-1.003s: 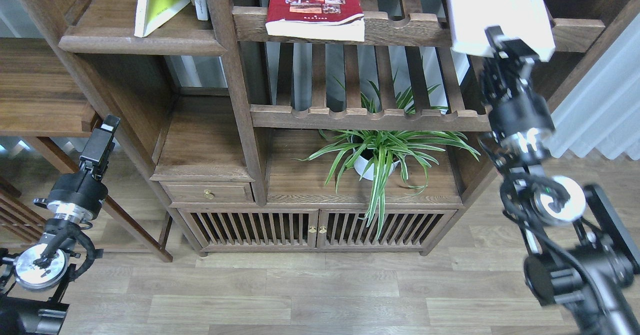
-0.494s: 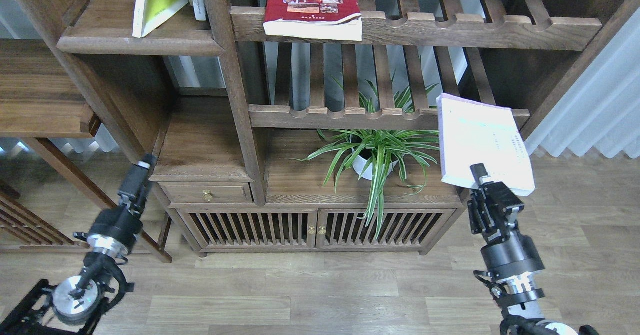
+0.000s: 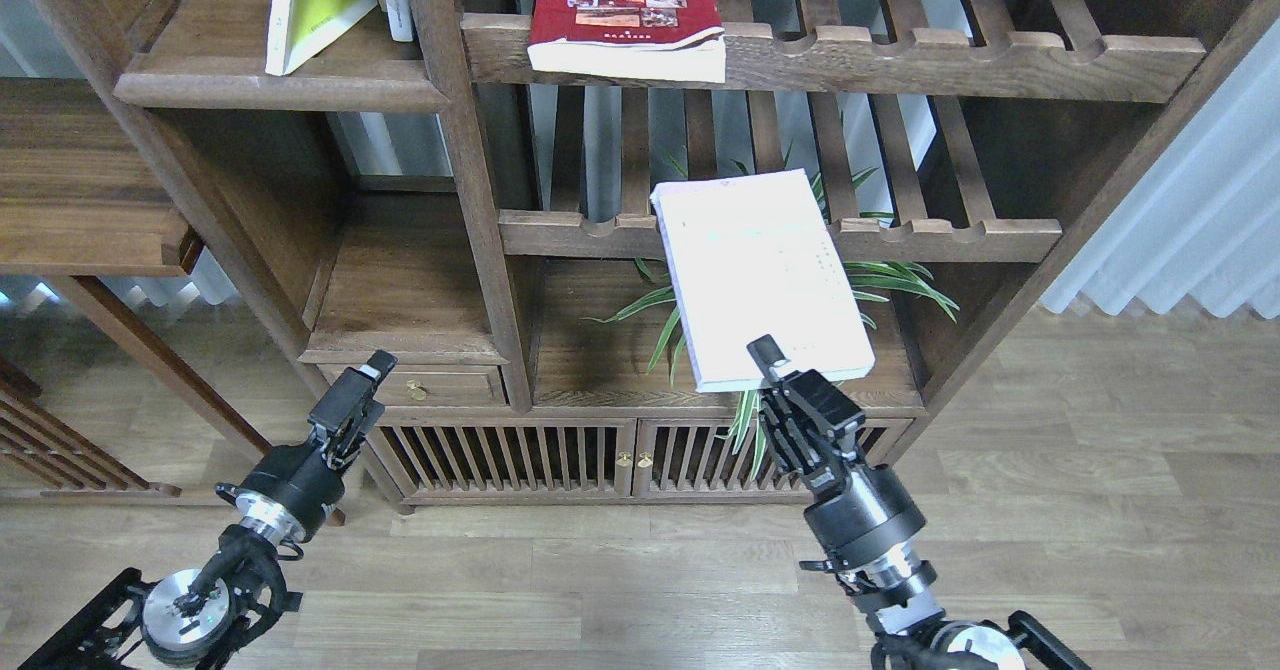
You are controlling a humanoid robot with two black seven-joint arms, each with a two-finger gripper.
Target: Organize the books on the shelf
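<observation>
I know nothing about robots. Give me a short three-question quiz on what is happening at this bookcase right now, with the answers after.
1. True or false: the right end effector holds the pale white book.
2. Which book lies on the upper slatted rack? A) yellow-green book B) dark red book C) pale white book
3. Fill in: the yellow-green book leans on the solid ____ shelf at upper left.

Key
1. True: it grips the book's near edge, in front of the spider plant.
2. B: the dark red book rests there, its near edge over the front rail.
3. Wooden. The left end effector is low, near the small drawer, holding nothing.
</observation>
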